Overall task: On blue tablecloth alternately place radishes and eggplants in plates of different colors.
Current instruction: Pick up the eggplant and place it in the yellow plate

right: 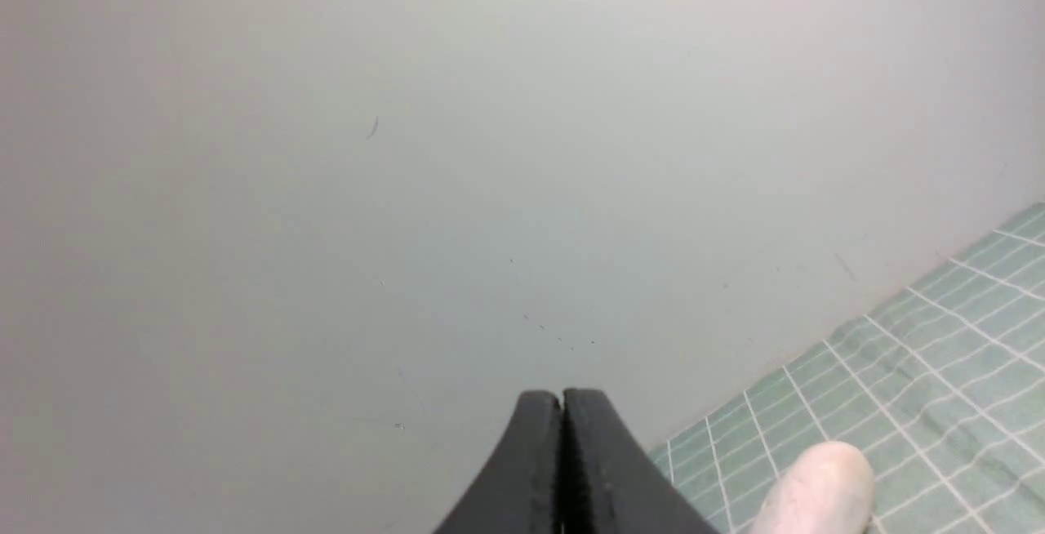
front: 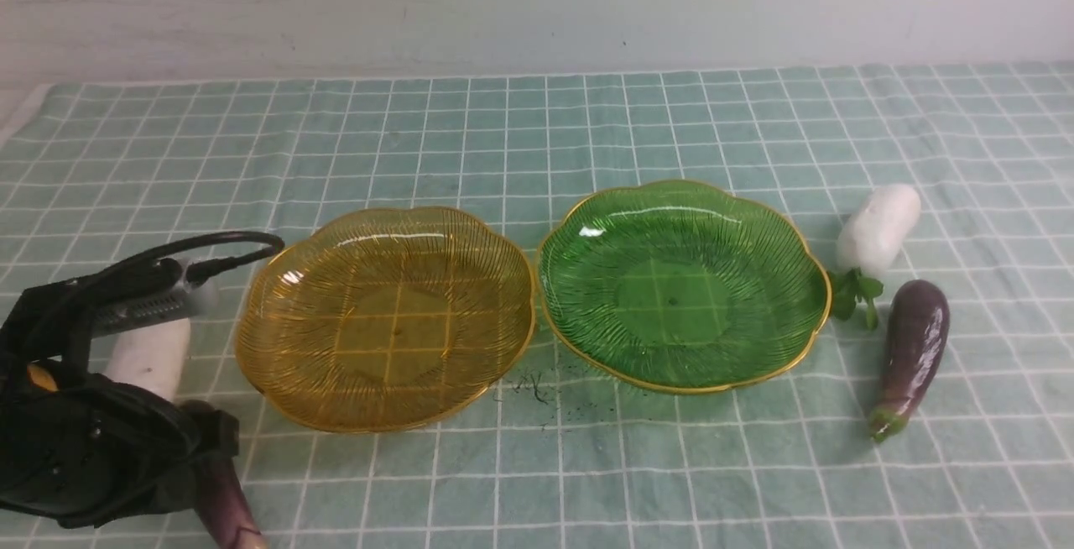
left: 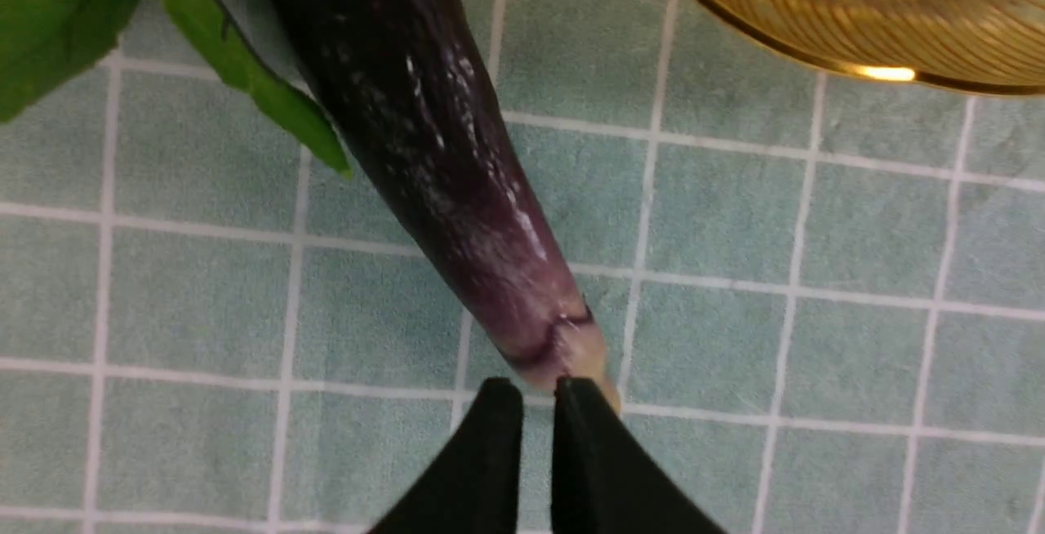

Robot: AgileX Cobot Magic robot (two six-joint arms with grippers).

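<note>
left end effector (left: 537,391): tips nearly pressed together, holding nothing, at the eggplant (left: 424,150) tip
tip: spread first, grab mid-body
right end effector (right: 562,403): pressed together, idle

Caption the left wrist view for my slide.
Left gripper, nearly shut and empty, at the tip of an eggplant beside the amber plate.
</note>
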